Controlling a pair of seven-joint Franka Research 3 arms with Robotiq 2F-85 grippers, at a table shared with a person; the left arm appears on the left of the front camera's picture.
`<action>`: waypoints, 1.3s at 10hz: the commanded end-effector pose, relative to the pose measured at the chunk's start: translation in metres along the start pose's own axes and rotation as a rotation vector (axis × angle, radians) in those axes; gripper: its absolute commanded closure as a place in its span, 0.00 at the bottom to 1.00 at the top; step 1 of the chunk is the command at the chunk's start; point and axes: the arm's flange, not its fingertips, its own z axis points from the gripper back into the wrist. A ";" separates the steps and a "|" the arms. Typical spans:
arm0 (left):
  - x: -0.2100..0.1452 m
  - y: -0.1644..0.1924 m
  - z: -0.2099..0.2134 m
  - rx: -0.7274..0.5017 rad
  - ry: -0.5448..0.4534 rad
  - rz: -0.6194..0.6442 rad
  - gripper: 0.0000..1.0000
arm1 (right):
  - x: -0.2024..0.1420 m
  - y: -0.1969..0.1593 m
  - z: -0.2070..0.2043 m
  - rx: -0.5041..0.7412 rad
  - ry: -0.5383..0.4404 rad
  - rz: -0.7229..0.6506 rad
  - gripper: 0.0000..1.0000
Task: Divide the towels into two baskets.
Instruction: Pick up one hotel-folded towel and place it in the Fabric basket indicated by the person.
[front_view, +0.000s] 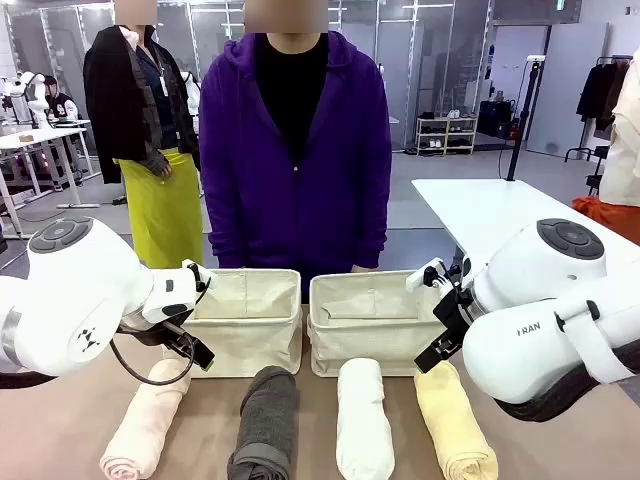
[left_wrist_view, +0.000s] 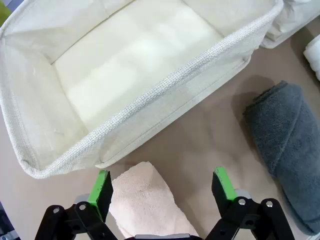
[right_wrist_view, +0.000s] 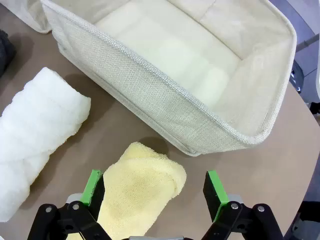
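Progress: nil so far. Both baskets are empty inside and all 4 towels lie on the bench (front_view: 50, 420), in a row on the robot's side of the baskets. Whole job left, I'd judge; prob. 2 towels per basket.

Count:
- Towels: 4, i.e. 1 pink (front_view: 145, 420), 1 grey (front_view: 265, 420), 1 white (front_view: 362, 420), 1 yellow (front_view: 455, 425), all rolled, well apart from each other.
- Baskets: 2, L basket (front_view: 245, 335) & R basket (front_view: 365, 340), side by side w/ a thin gap, just in front of the person (front_view: 295, 160).
- Claws: 2.

L claw (left_wrist_view: 162, 182): spread wide, pinching nothing, hovers over the pink's far end, which lies just beside the L basket's near wall. R claw (right_wrist_view: 155, 182): spread wide too, nothing held, over the yellow's far end, just beside the R basket's near wall. Grey & white sit between those two, untouched; grey before the L basket, white before the R.

Likely 1st picks: pink & yellow.
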 end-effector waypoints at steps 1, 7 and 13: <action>0.000 0.000 0.000 0.000 0.000 0.000 0.00 | 0.000 0.000 0.000 0.000 0.000 0.000 0.00; 0.000 0.000 0.000 0.000 0.000 0.000 0.00 | 0.000 0.000 0.000 0.000 0.000 0.000 0.00; 0.011 0.012 0.025 0.014 0.008 -0.026 0.00 | 0.013 -0.004 0.020 0.028 0.042 -0.050 0.00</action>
